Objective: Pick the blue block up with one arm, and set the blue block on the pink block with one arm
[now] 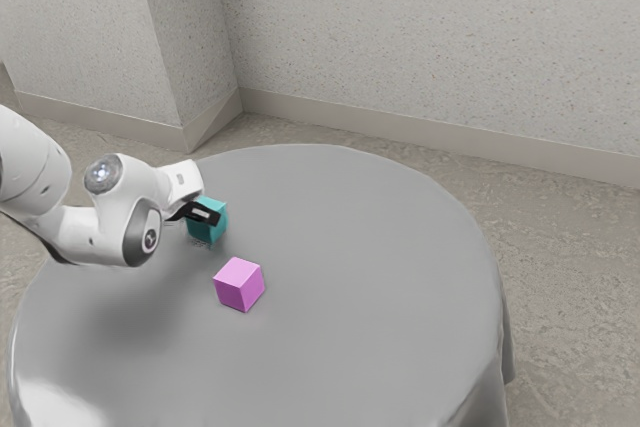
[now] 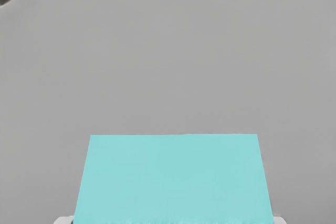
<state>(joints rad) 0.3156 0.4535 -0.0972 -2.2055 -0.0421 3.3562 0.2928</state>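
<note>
Blue-green, the blue block (image 1: 212, 231) sits at the black gripper (image 1: 206, 215) on the grey table's (image 1: 400, 277) side toward the exterior view's left, near but apart from the pink block (image 1: 238, 283). In the wrist view it (image 2: 173, 179) lies directly under the hand. The gripper clasps it.

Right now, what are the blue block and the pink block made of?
Blue block: probably plastic or painted wood, matte; flat even colour, crisp edges, no grain. Pink block: seemingly the same; plain matte faces, no shine. Can't tell for sure.
</note>
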